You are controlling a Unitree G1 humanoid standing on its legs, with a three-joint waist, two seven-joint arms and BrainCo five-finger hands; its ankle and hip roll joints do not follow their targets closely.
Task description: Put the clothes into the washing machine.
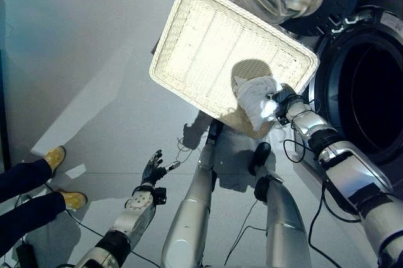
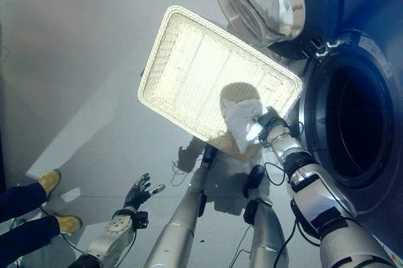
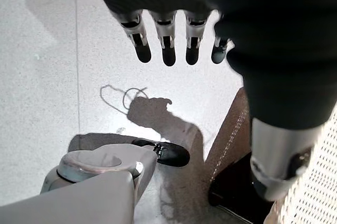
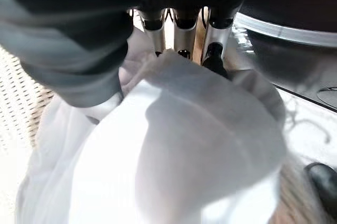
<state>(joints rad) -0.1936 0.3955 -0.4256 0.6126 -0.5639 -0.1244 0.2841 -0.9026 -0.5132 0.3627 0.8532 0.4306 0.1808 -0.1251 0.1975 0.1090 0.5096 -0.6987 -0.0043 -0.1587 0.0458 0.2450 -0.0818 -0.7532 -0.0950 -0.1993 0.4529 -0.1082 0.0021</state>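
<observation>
Gripping the white cloth (image 1: pixel 257 97) in my right hand (image 1: pixel 281 101) over the basket (image 1: pixel 208 41); I am lifting clear before swinging toward the drum opening (image 1: pixel 378 92). Left hand (image 1: pixel 152 168) relaxed.

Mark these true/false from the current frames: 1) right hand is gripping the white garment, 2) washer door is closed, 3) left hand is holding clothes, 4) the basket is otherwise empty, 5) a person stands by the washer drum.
1) True. The right hand has its fingers curled into the white garment, at the corner of the wicker basket nearest the washer.
2) False. The washing machine door is swung open and the drum opening is exposed.
3) False. The left hand is open over the floor, holding nothing.
4) True. No other clothes show in the basket.
5) False. The person's legs are on the far side from the washer.
</observation>
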